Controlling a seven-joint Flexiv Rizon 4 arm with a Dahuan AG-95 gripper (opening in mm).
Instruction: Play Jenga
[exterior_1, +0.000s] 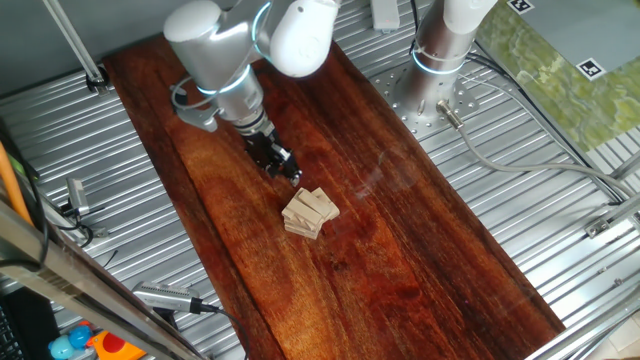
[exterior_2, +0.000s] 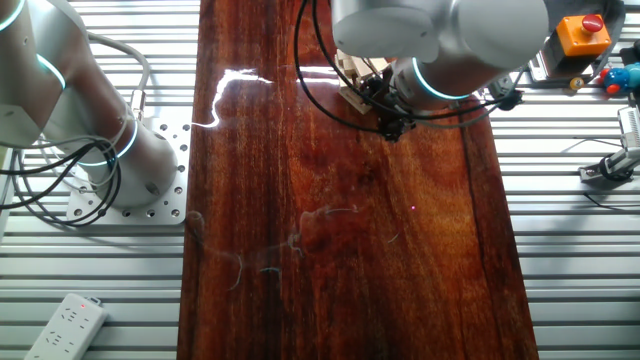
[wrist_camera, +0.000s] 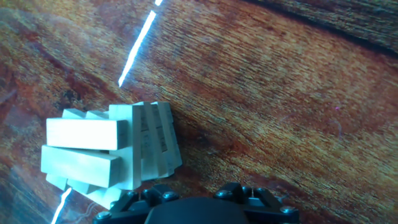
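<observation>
Jenga (exterior_1: 309, 212) just beside gripper (exterior_1: 285, 170)

Two opposed overheads, one close hand view

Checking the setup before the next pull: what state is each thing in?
Jenga: standing on the board, crossed layers, blocks skewed, none visibly pulled out.
End effector: low beside the stack, holding nothing; about half open.
Board: lying flat, glossy, with glare streaks.
Second arm: upright on its base beside the board.
</observation>
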